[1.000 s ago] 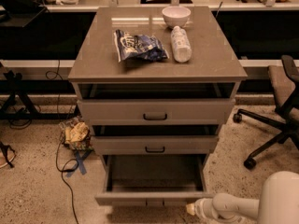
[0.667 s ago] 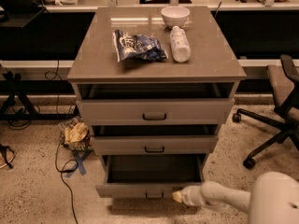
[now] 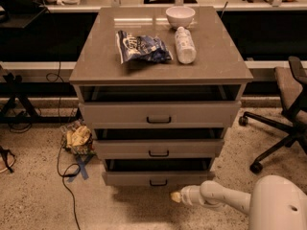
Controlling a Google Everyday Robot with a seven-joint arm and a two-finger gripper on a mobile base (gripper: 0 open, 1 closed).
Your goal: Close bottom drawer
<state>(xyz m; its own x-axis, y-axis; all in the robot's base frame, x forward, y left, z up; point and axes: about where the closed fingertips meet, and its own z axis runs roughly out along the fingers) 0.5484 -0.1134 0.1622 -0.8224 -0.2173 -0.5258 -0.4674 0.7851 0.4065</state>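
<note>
The bottom drawer [image 3: 158, 178] is seen pulled out a little, just above the gripper [image 3: 176, 196]. Whether the gripper is open cannot be told.

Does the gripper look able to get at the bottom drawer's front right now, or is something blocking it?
Probably yes. The gripper sits low, just in front of the bottom drawer and slightly right of its handle, with nothing visible between them.

Floor [image 3: 38, 200]: cabinet [image 3: 160, 114], perhaps rags [image 3: 79, 138]; gripper [image 3: 175, 196] low
</note>
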